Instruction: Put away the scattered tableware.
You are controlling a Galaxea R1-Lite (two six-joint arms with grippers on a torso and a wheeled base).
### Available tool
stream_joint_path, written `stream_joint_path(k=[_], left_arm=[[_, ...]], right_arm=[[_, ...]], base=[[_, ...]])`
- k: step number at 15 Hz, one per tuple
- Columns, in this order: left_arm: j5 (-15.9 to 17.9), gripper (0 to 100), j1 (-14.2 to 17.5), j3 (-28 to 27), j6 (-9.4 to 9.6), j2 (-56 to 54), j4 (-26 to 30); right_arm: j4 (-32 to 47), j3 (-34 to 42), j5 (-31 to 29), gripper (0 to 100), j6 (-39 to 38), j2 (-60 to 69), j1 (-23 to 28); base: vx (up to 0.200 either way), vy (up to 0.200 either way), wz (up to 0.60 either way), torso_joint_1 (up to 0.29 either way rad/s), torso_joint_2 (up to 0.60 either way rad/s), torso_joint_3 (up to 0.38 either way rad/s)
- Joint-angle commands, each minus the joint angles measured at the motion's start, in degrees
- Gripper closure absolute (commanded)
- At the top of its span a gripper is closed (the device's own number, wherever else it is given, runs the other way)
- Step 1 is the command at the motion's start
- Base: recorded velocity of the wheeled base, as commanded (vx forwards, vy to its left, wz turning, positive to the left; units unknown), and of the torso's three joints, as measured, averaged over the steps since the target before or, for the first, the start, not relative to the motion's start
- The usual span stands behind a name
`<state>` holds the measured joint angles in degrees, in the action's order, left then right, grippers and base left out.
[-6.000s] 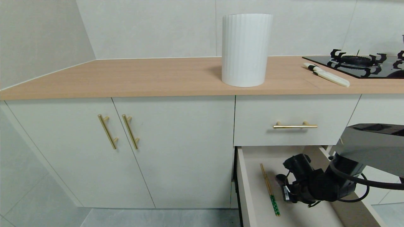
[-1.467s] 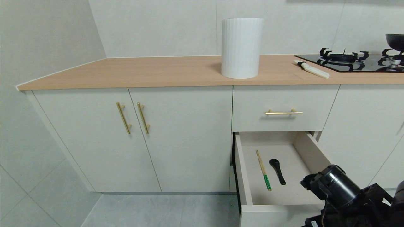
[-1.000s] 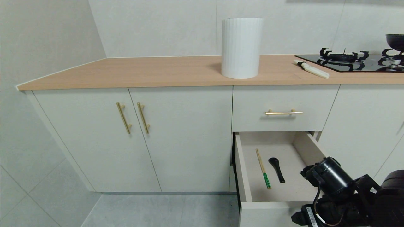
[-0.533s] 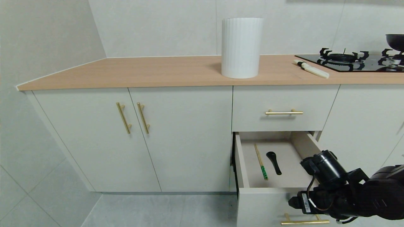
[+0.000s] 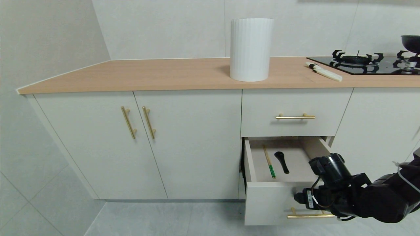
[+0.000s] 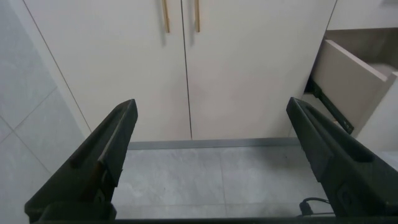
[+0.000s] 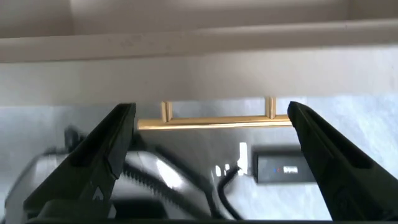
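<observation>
The right gripper (image 7: 210, 113) stands with its jaws spread wide against the pale front of the lower cabinet drawer (image 5: 265, 203); the drawer's slim brass bar handle (image 7: 214, 122) runs across the gap between the two black fingers (image 7: 118, 134), though whether either finger touches it cannot be told. The drawer is now only about half out; a second and a half ago it stood somewhat more open, and it has slid steadily inward since, the right arm moving forward with it, so that its front and handle, cut off by the head view's lower edge then, are now in sight. Six seconds ago the same arm hung low over the drawer's inside. In the drawer lie the pair of wooden chopsticks with green ends (image 5: 269, 161) and, just beside them but apart, the black spoon (image 5: 282, 161), both lengthwise on the drawer floor and unmoved relative to it.

The left gripper (image 6: 211, 109) hangs with its jaws equally wide and nothing between them, above the grey floor tiles (image 6: 205, 180) before the two pale cabinet doors with vertical brass handles (image 5: 137, 144). Above the half-open drawer, the upper drawer with a brass bar handle (image 5: 295, 116) is closed; on the wood-look countertop (image 5: 147, 73) stand a tall white ribbed cylinder (image 5: 251, 49) and, well to its right, a cream-coloured knife (image 5: 323, 72) beside the black gas hob (image 5: 361, 64), all placed as they were a second and a half ago.
</observation>
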<state>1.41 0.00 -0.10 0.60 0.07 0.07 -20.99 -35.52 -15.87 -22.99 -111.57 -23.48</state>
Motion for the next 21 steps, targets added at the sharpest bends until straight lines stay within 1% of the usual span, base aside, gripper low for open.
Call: stream_joint_path(k=[1,5,8,12,21], left_arm=[[-0.01,0,0.00,0.01,0.02,0.01,0.01],[-0.01,0,0.00,0.01,0.02,0.01,0.01],[-0.01,0,0.00,0.01,0.02,0.01,0.01],[-0.01,0,0.00,0.01,0.02,0.01,0.01],[-0.01,0,0.00,0.01,0.02,0.01,0.01]], right_arm=[[-0.28,-0.95,0.14,0,0.93,-2.07,0.98],[-0.28,-7.02,-0.04,0,1.81,-6.03,1.24],[-0.28,-10.44,-0.04,0,4.45,-8.31,3.35],[-0.28,-15.98,-0.04,0,6.73,-11.92,4.85],[-0.19,-28.37,-0.04,0,9.63,-17.19,5.11]], base=[[0.000,0.000,0.00,0.000,0.00,0.000],[0.000,0.000,0.00,0.000,0.00,0.000],[0.000,0.000,0.00,0.000,0.00,0.000],[0.000,0.000,0.00,0.000,0.00,0.000],[0.000,0.000,0.00,0.000,0.00,0.000]])
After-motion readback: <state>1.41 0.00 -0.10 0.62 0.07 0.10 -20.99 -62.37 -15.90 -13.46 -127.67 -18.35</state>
